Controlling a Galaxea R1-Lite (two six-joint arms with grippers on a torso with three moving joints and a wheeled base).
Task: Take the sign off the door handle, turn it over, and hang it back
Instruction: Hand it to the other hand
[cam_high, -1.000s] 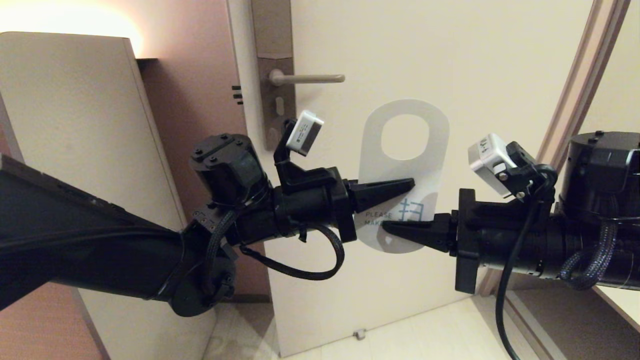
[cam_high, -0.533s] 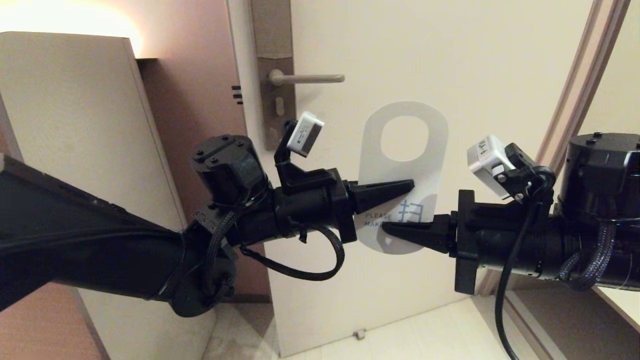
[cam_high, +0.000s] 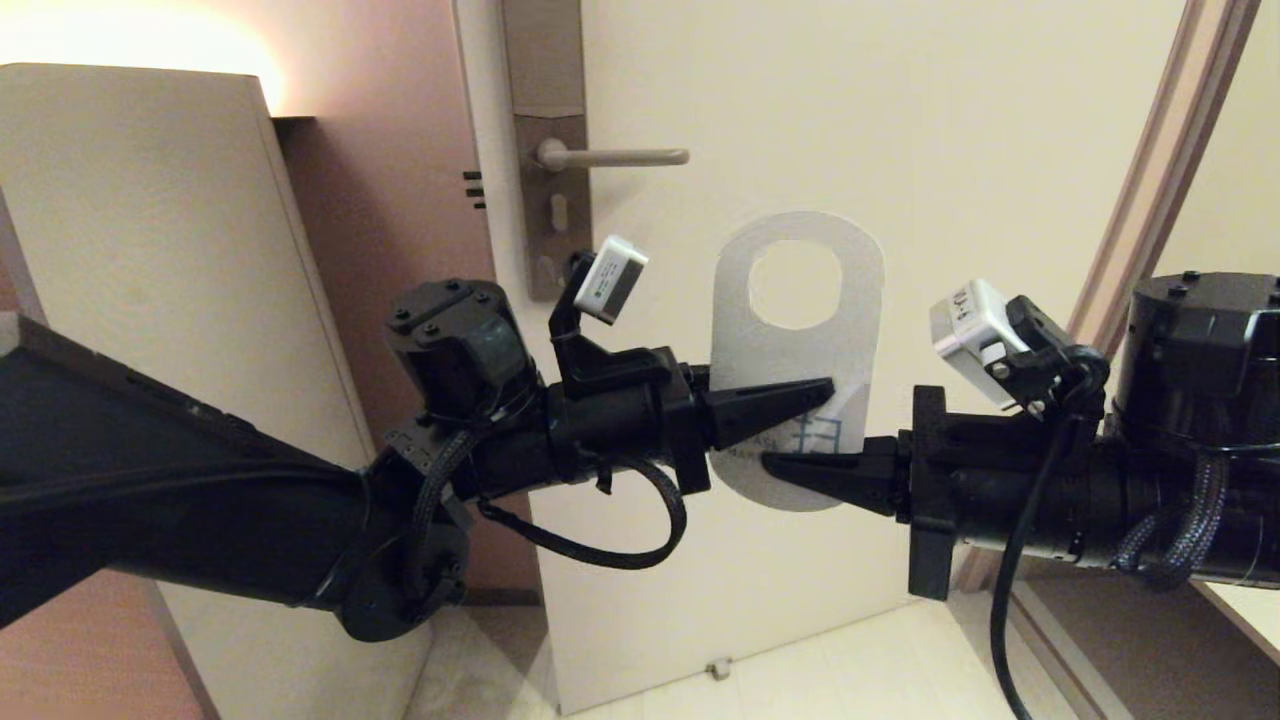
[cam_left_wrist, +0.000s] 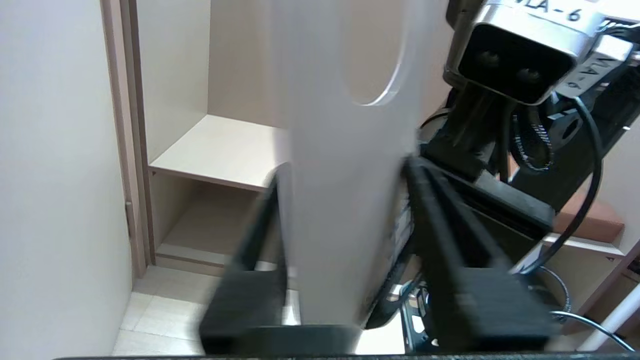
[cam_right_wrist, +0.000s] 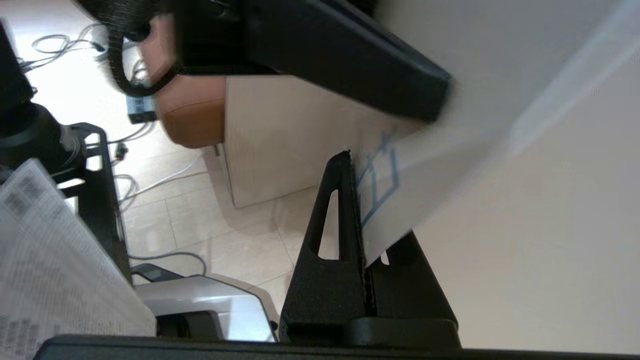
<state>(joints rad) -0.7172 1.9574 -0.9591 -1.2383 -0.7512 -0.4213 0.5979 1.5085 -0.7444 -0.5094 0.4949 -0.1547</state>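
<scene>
Sign (cam_high: 790, 350): white side toward the head camera, held upright in mid-frame in front of the door (cam_high: 900, 150), oval hole at its top, pale blue print low on its face; it hangs below and to the right of the lever, off it.
Door handle (cam_high: 612, 156): slim horizontal lever on a tall backplate (cam_high: 545, 150), upper centre of the head view, bare.
Left gripper (cam_high: 800, 395): reaches in from the left at mid-height; the left wrist view shows its fingers (cam_left_wrist: 435, 210) spread, one on each side of the sign with gaps, so it is not clamping.
Right gripper (cam_high: 785, 466): comes in from the right, just below the left one; its fingers (cam_right_wrist: 345, 240) are pinched tight on the sign's lower edge beside the blue print.
Cabinet (cam_high: 150, 300): pale panel at the left of the head view.
</scene>
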